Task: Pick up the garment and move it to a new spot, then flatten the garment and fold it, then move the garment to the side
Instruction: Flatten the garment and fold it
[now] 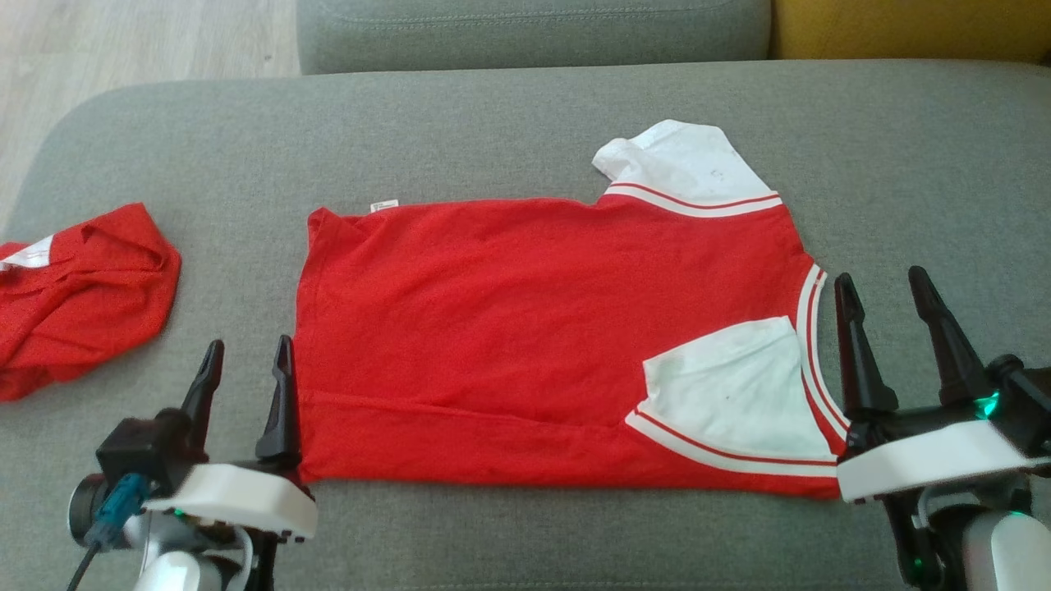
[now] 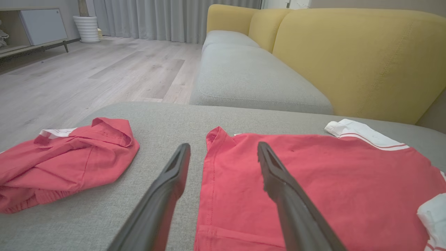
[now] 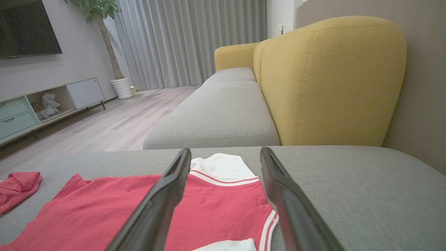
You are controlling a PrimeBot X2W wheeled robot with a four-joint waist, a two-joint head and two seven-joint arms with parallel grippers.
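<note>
Your red shirt (image 1: 525, 328) is lying spread out across the middle of the frame on the grey cushion (image 1: 493, 123), hem pointing to the left side and striped neckline to the right. One white sleeve (image 1: 690, 168) is sticking out towards the upper right, and the other white sleeve (image 1: 735, 390) is lying folded in over the red body at the lower right. A small label (image 1: 383, 205) is peeking out at the top edge near the upper left corner of the shirt.

Your left tool (image 1: 250, 341) is sitting at the lower left, its jaws standing wide apart and gripping nothing, the inner finger hanging just beside the hem; I can't tell whether it's touching the cloth. Your right tool (image 1: 881, 276) is sitting at the lower right, jaws likewise spread and empty, just beside the neckline.

A crumpled red garment (image 1: 82, 287) is bunching up at the left edge of the frame, well apart from the shirt. In the right wrist view a yellow backrest (image 3: 331, 80) is rising behind the cushion in the upper right
</note>
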